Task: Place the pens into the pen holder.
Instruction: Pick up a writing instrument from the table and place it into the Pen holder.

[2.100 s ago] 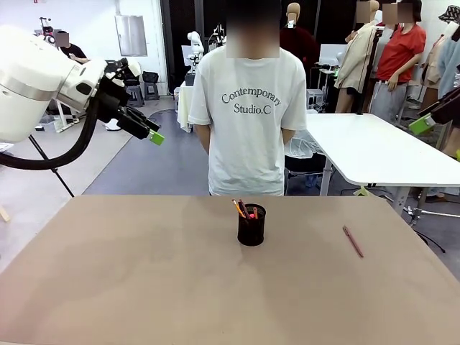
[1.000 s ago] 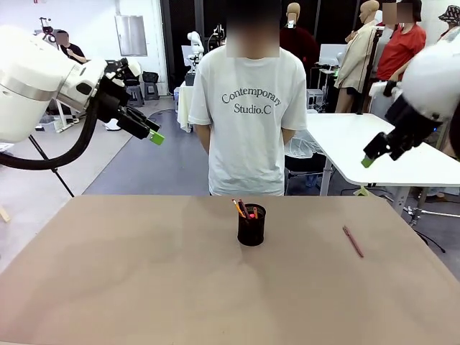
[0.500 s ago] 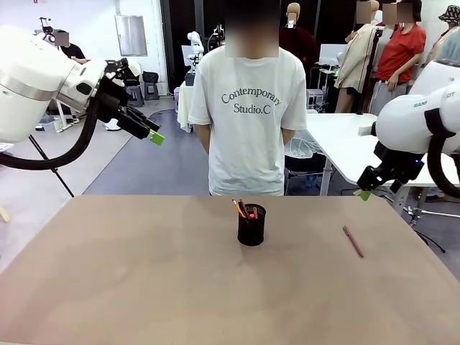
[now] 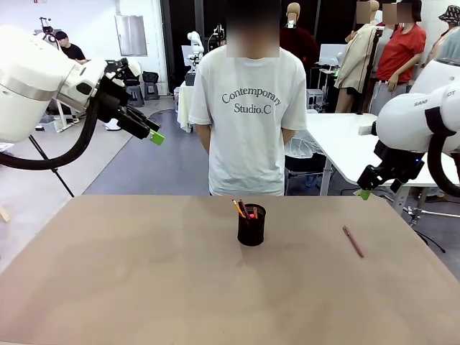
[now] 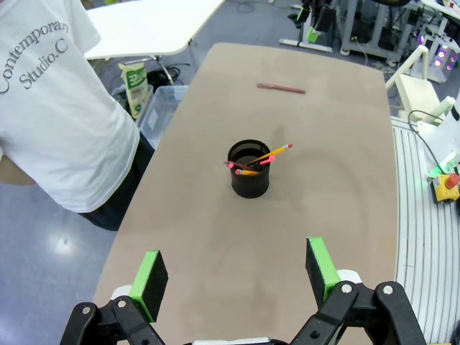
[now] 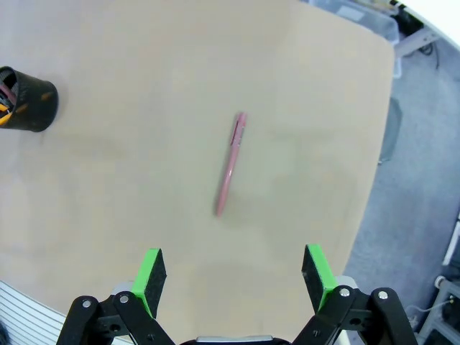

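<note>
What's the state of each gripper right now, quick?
Left gripper: open, holding nothing.
Right gripper: open, holding nothing, pointed at the loose maroon pen.

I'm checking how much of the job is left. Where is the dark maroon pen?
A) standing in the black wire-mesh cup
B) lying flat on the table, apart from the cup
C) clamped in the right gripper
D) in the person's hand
B: the thin dark maroon pen lies flat on the tan table, apart from the black wire-mesh cup.
</note>
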Robot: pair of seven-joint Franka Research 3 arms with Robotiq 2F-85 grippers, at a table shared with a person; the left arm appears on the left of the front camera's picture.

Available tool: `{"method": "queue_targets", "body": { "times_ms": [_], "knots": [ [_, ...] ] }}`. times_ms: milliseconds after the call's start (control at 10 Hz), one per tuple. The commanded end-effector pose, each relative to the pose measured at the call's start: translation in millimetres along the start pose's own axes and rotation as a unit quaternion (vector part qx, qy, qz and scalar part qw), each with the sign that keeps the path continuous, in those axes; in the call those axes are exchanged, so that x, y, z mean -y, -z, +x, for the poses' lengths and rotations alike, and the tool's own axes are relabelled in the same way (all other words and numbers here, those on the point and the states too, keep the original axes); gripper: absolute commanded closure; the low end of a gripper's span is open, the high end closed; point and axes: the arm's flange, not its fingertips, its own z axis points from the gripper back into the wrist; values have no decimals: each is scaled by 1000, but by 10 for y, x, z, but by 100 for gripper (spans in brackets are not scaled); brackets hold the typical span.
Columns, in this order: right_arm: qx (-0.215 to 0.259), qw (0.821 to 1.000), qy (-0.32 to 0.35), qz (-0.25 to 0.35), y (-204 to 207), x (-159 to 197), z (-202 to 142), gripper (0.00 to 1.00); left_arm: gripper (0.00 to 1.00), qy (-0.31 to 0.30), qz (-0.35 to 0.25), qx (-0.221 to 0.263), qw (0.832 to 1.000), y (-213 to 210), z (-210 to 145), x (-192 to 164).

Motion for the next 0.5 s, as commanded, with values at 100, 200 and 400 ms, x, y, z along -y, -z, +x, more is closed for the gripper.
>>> {"method": "queue_targets", "body": {
  "times_ms": [100,200,400],
  "knots": [
    [4,1000,1,-5,-18,0,-6,0,0,-1,4,0,1000,-17,-3,-5],
    [0,1000,0,0,0,0,0,0,0,-1,4,0,1000,-17,-3,-5],
    [-9,998,59,-13,294,-78,293,0,0,-1,4,0,1000,-17,-3,-5]
  ]
}}
